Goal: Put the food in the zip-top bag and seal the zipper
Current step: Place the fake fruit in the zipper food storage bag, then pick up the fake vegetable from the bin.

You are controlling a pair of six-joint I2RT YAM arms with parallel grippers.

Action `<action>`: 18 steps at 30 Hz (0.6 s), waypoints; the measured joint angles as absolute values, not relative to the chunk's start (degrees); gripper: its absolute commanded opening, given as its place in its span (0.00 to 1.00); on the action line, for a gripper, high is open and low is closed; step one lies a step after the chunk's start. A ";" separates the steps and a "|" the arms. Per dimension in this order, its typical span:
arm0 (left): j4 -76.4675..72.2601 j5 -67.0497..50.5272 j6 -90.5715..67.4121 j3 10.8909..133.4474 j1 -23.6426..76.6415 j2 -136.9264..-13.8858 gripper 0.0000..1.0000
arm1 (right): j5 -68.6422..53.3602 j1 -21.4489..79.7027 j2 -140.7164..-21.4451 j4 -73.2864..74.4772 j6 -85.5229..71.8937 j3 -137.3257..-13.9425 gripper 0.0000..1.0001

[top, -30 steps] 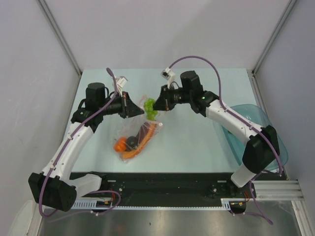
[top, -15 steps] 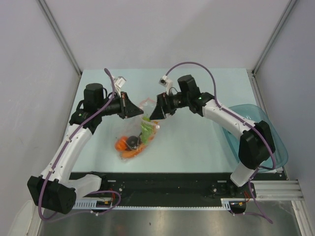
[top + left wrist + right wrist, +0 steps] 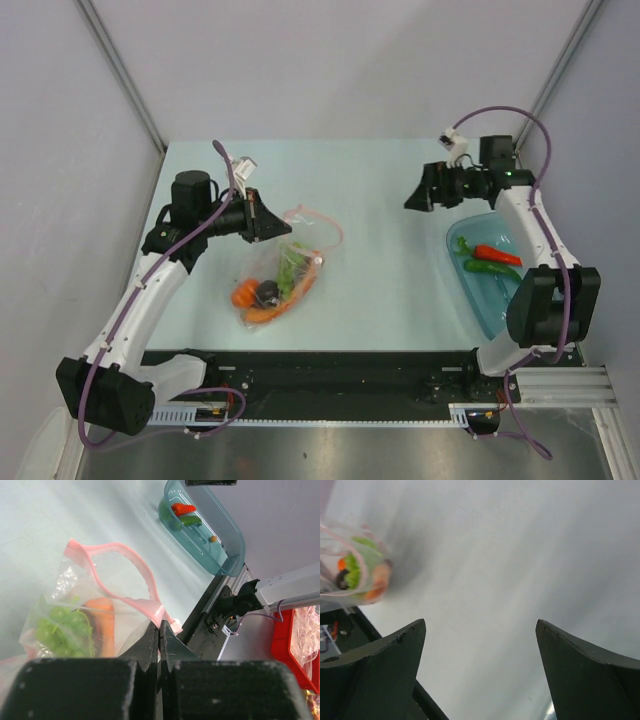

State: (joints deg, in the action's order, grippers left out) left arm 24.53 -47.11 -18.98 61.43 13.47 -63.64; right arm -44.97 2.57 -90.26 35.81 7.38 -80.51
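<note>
The clear zip-top bag [image 3: 285, 262] lies left of centre on the table, its mouth held up. My left gripper [image 3: 283, 228] is shut on the pink-red zipper [image 3: 131, 564] at one corner [image 3: 160, 622], and the mouth gapes open. Inside the bag lie the green grape bunch [image 3: 289, 264], an orange-red round fruit [image 3: 242, 295], a dark ball [image 3: 267, 291] and a carrot [image 3: 272, 312]. The grapes [image 3: 61, 630] and an orange piece [image 3: 101, 611] show through the plastic. My right gripper [image 3: 411, 199] hangs open and empty at the far right, well away from the bag [image 3: 354, 574].
A teal translucent bowl [image 3: 541, 262] sits at the table's right edge below my right arm. It holds a red pepper-like piece [image 3: 497, 254] and green pieces [image 3: 490, 268]. The bowl [image 3: 225, 542] also shows in the left wrist view. Grey walls close in three sides.
My right gripper opened, left the grape bunch in the bag and swung away right toward the bowl. The left gripper kept its hold on the zipper edge.
</note>
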 measured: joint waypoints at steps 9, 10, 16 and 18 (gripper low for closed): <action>24.51 -47.11 -18.98 61.06 13.47 -63.64 0.00 | -37.10 -16.82 -90.59 53.91 31.31 -80.73 0.87; 24.51 -47.09 -18.96 61.06 13.47 -63.66 0.00 | -36.07 -17.96 -90.91 55.64 33.85 -80.77 0.86; 24.53 -47.09 -18.94 60.86 13.47 -63.66 0.00 | -29.45 -19.42 -95.02 60.25 44.18 -80.86 0.79; 24.53 -47.09 -18.94 60.82 13.47 -63.68 0.00 | -27.57 -18.98 -96.77 60.14 46.33 -80.86 0.74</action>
